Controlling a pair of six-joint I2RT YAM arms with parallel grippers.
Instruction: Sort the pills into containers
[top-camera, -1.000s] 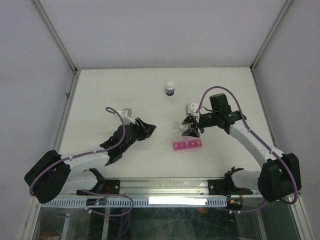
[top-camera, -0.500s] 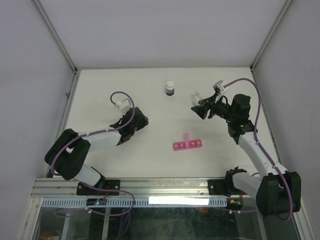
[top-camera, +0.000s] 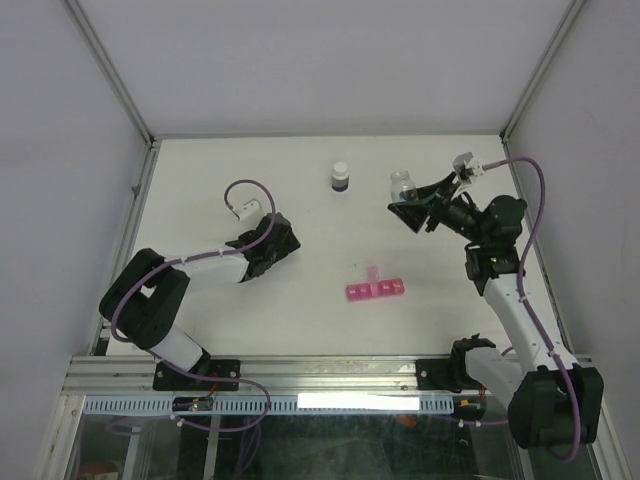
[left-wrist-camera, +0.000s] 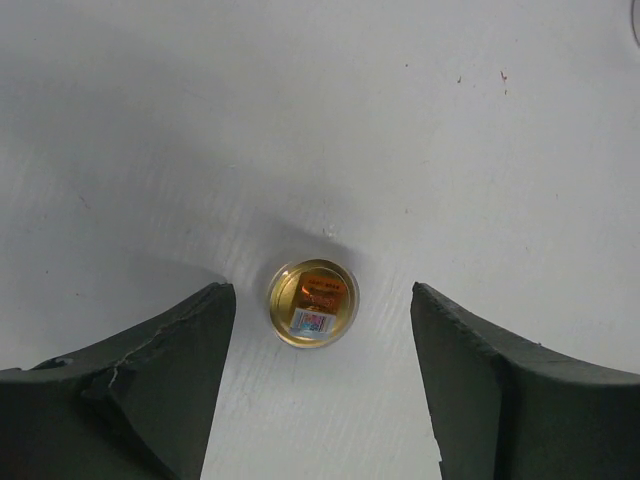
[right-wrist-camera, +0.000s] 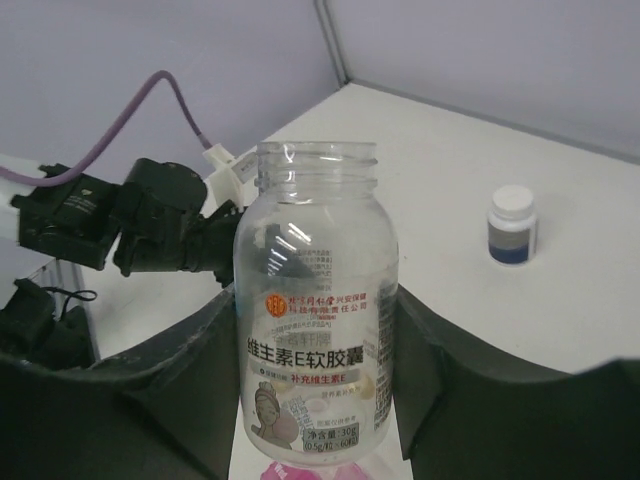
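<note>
My right gripper (top-camera: 406, 207) is shut on a small clear vial (top-camera: 401, 184) with no cap and holds it upright above the table, right of centre. In the right wrist view the vial (right-wrist-camera: 315, 300) fills the space between my fingers (right-wrist-camera: 190, 380); pale shapes low inside it may be pills. The pink pill-organizer strip (top-camera: 376, 291) lies on the table, one lid raised; its edge shows below the vial (right-wrist-camera: 310, 472). My left gripper (top-camera: 276, 240) is open over an orange cap (left-wrist-camera: 312, 301) that lies label side up between the fingers (left-wrist-camera: 170, 380).
A dark bottle with a white cap (top-camera: 341, 177) stands at the back middle and also shows in the right wrist view (right-wrist-camera: 513, 225). The table (top-camera: 200, 190) has metal-framed walls on the left, back and right. The left arm (right-wrist-camera: 150, 220) shows beyond the vial.
My right gripper has lifted the vial away from the organizer, back and to the right, and turned it upright. My left arm has drawn back to the left.
</note>
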